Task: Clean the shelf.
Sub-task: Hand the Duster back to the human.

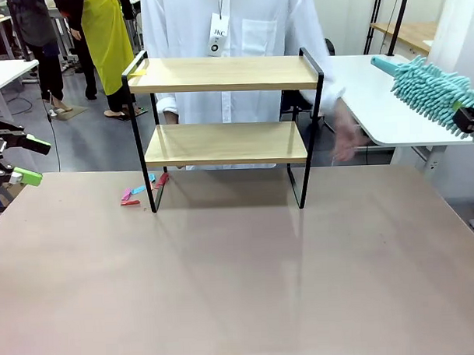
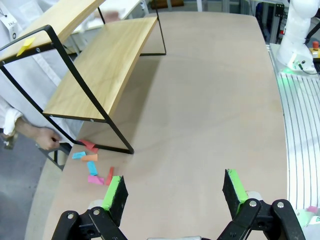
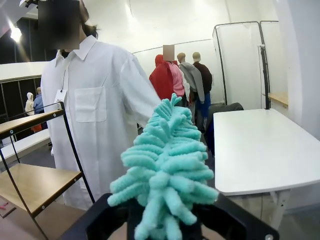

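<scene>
The shelf (image 1: 222, 74) stands at the far middle of the table, two light wooden boards in a thin black frame. A small yellow scrap (image 2: 25, 46) lies on its top board at the left end. My left gripper (image 1: 32, 160) hovers open at the table's left edge, nothing between its green pads (image 2: 114, 194); the shelf (image 2: 100, 65) lies ahead of it. At the far right, my right gripper (image 1: 469, 119) is shut on a fluffy teal duster (image 1: 424, 85), held above a white side table. The duster (image 3: 165, 170) rises from the gripper (image 3: 165, 225), with the shelf (image 3: 35, 182) at its left.
Several coloured paper scraps (image 1: 140, 192) lie on the table by the shelf's left foot. A person in a white coat (image 1: 232, 37) stands right behind the shelf, one hand (image 1: 345, 139) low at its right end. A white side table (image 1: 374, 102) stands at right.
</scene>
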Robot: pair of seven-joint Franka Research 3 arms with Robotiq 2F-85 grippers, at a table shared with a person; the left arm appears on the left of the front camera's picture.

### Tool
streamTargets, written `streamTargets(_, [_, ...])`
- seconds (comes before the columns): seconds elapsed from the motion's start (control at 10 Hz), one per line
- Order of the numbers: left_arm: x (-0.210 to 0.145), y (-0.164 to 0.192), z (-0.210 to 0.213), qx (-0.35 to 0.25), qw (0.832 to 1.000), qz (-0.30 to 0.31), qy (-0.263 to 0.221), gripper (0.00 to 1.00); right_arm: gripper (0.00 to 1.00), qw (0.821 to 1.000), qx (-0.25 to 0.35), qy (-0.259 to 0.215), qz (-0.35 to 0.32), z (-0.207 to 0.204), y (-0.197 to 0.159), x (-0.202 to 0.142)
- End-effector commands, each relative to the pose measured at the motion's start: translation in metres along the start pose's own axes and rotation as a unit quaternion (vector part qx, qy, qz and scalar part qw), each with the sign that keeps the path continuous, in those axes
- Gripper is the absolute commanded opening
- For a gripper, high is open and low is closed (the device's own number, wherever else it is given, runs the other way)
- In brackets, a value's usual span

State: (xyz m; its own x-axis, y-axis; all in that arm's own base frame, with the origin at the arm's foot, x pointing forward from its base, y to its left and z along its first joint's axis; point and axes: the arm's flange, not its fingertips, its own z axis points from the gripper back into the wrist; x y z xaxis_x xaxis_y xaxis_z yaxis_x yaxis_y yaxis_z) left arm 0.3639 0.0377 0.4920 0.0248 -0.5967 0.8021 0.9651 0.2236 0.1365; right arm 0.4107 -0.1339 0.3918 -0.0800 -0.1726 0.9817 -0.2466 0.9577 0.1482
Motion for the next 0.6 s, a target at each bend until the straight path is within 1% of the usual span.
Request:
streamTargets(0.0, [0.0001, 0.0015, -0.0012, 0.003, 1.000, -0.004, -0.016, 1.00, 0.16, 1.000, 0.000, 0.001, 0.001, -0.0003, 0.0022, 0.0042])
streamTargets(0.5, [0.0001, 0.0015, -0.0012, 0.003, 1.000, -0.004, -0.016, 1.00, 0.16, 1.000, 0.000, 0.001, 0.001, -0.0003, 0.0022, 0.0042])
